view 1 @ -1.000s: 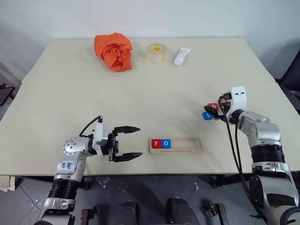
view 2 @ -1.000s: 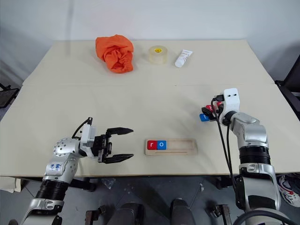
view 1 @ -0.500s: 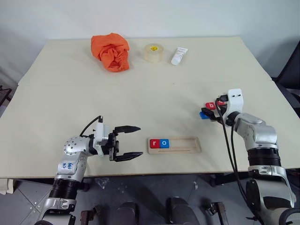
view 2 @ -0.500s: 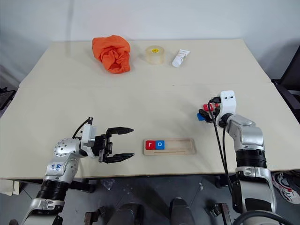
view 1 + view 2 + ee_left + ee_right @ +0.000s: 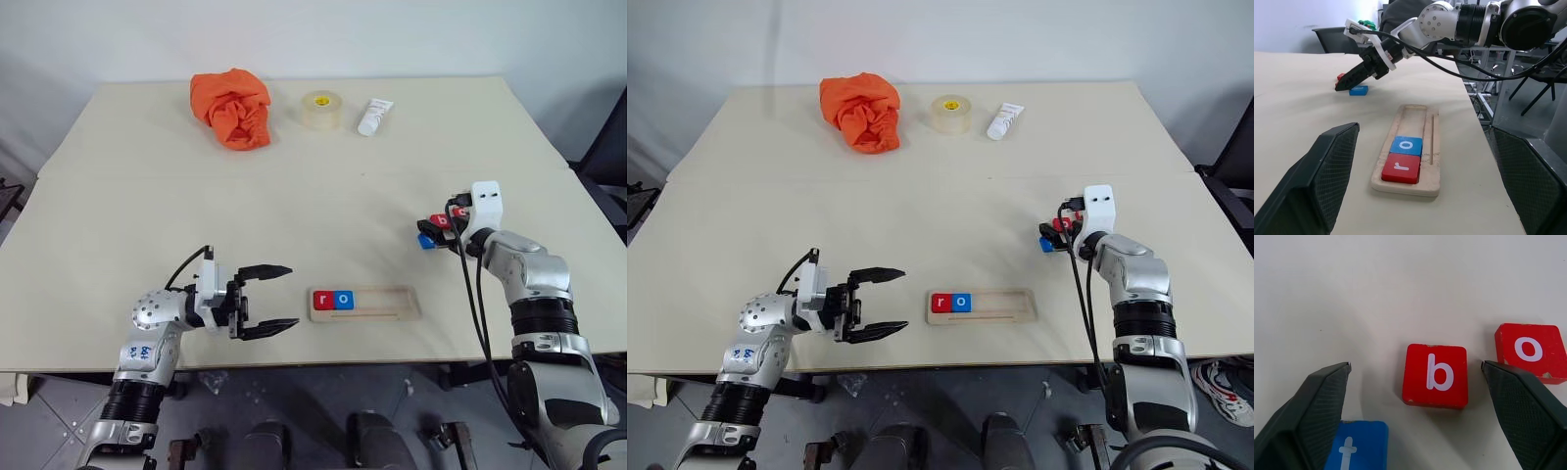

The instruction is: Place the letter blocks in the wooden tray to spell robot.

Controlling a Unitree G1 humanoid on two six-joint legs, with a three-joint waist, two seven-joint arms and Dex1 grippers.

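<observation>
The right pincer [image 5: 1415, 382], open, is straddling the red b block [image 5: 1435, 376] at its twelve o'clock; the left pincer [image 5: 274, 297], open, is idling near the tray [image 5: 365, 304].

Five letter blocks show in all: three red and two blue. Two of them sit in the one wooden tray [image 5: 365, 304], a red "r" block [image 5: 323, 301] touching a blue "o" block [image 5: 343, 301] at its left end. Three lie loose on the table to the right of and beyond the tray: a red "b" block [image 5: 1435, 375], a red "o" block [image 5: 1530, 351] and a blue "t" block [image 5: 1356, 446].
</observation>
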